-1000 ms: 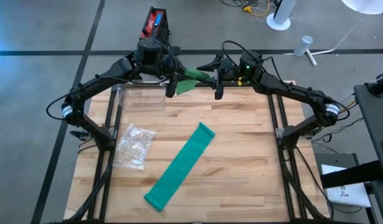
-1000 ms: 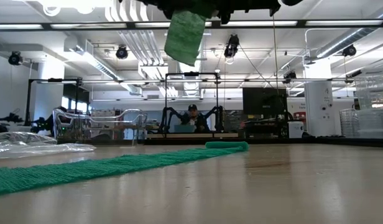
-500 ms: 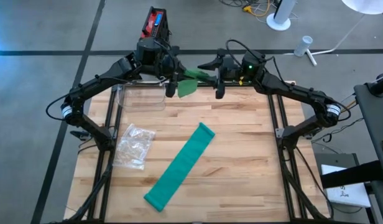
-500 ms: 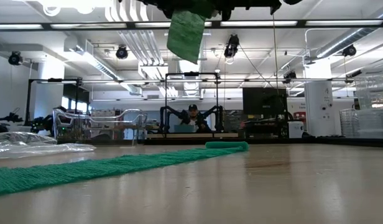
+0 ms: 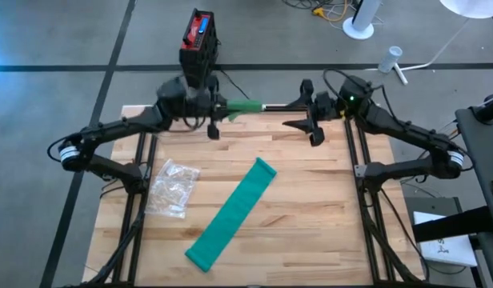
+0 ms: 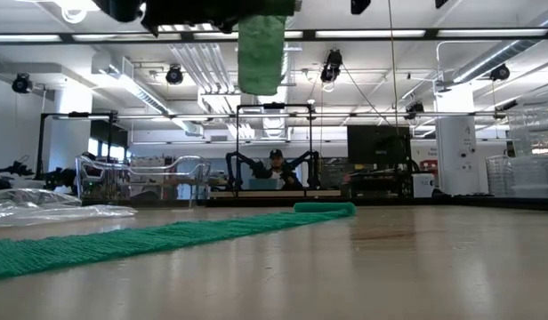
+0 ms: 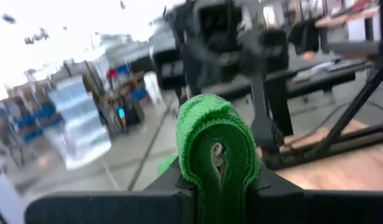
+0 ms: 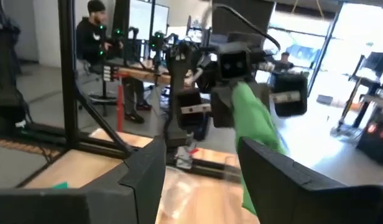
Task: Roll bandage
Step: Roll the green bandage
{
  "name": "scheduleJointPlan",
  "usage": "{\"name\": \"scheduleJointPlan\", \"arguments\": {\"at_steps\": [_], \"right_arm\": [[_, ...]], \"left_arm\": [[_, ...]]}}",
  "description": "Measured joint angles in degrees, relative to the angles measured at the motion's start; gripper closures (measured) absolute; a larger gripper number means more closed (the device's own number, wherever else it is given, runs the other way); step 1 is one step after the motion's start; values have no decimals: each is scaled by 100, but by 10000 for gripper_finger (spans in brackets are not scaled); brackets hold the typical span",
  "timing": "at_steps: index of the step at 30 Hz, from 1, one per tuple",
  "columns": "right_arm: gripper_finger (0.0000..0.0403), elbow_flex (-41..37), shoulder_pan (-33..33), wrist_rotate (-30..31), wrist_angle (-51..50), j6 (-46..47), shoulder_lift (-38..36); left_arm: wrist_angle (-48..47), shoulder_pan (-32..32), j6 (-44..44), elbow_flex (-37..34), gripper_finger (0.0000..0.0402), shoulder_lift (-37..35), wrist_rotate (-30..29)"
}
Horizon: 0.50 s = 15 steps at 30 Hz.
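Left fingers point(image 7: 250, 186) pinch rolled bandage point(image 7: 216, 152), pointing rightward.

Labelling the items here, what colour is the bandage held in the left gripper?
Green; the bandage shows best in the left wrist view.

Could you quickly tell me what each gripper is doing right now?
Left gripper: shut on the green rolled elastic bandage.
Right gripper: open, holding nothing.
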Motion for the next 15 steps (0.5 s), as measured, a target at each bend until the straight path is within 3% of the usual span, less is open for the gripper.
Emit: {"name": "scheduleJointPlan", "arguments": {"at_steps": [5,10,15], "right_arm": [[216,-244,35,6,735,97,143],[213,205,41,-116,763,152,484],[193,727,188,-310,389,-471,867]], "left_arm": [[1370,-420,150,-688,365,-77,-471],[1271,-679,210,-757,363,-77,-1029],[1182,-811,213,-730,361,-77,-1122]]}}
